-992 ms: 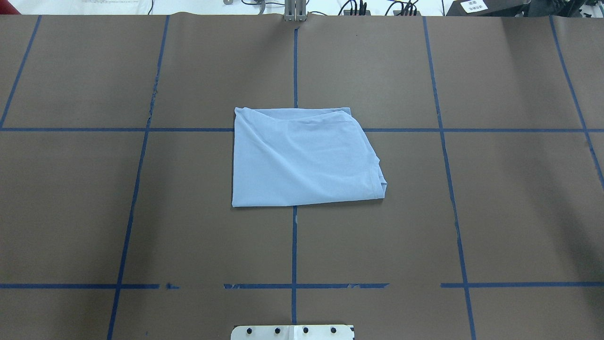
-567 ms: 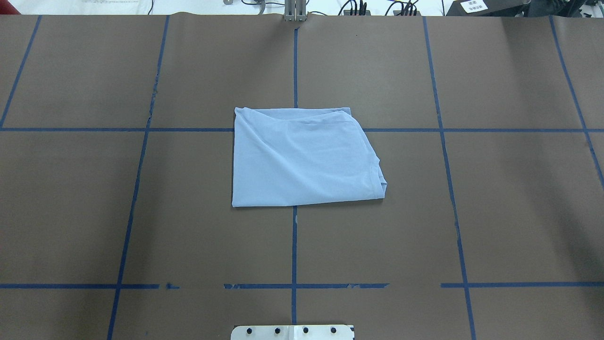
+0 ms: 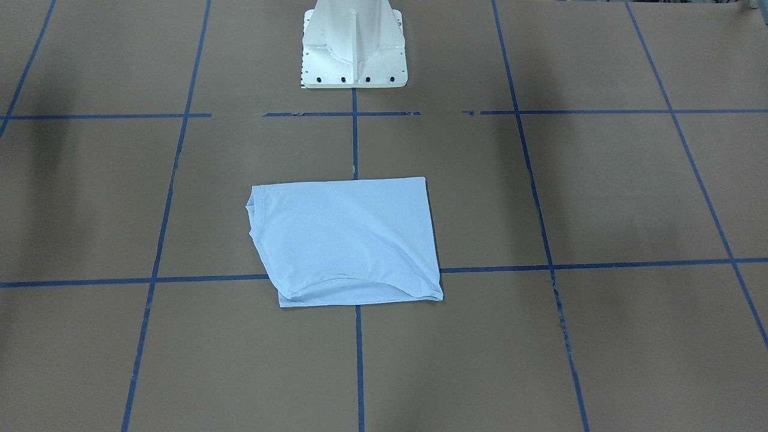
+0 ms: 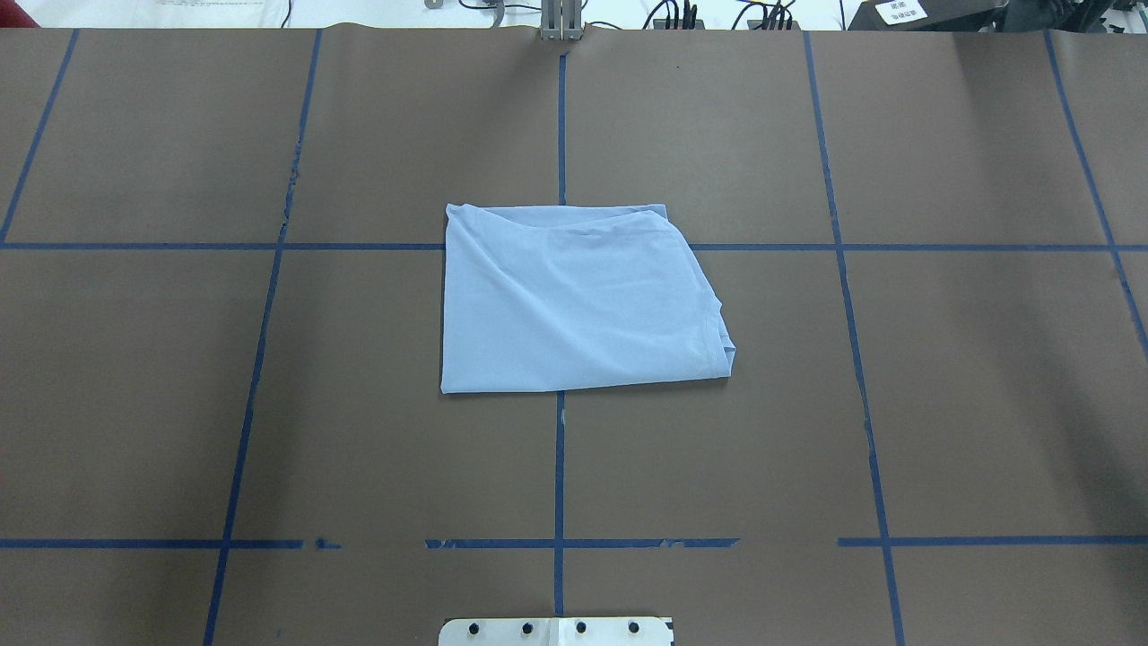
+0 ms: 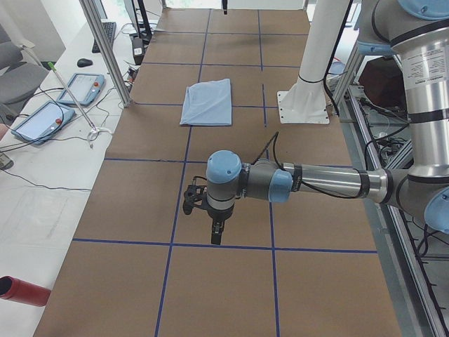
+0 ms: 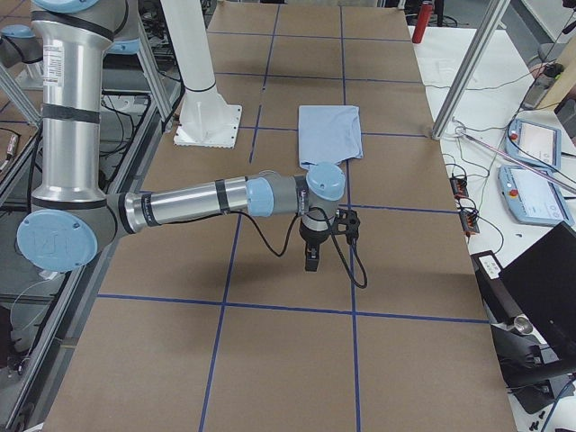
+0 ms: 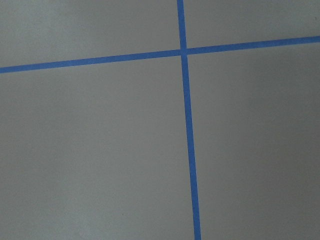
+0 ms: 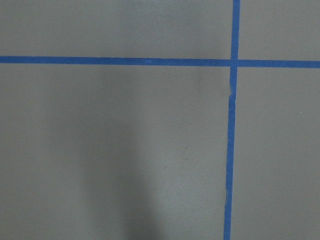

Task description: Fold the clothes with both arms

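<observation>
Brown table (image 4: 134,404) with a blue tape grid (image 4: 560,467). Left arm (image 5: 316,182) and right arm (image 6: 189,202) reach out low, well apart from the t-shirt (image 4: 574,301). The t-shirt lies folded flat at table centre over a tape crossing. Its long axis runs left-right, with a seamed edge toward the robot's right, possibly the collar. Left gripper (image 5: 217,232) and right gripper (image 6: 311,261) point down with nothing seen in them; how far open, can't tell.

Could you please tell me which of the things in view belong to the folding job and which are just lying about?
Job in hand: shirt, left arm, right arm.

Lying about: pedestal, tablets, red tube, keyboard.
</observation>
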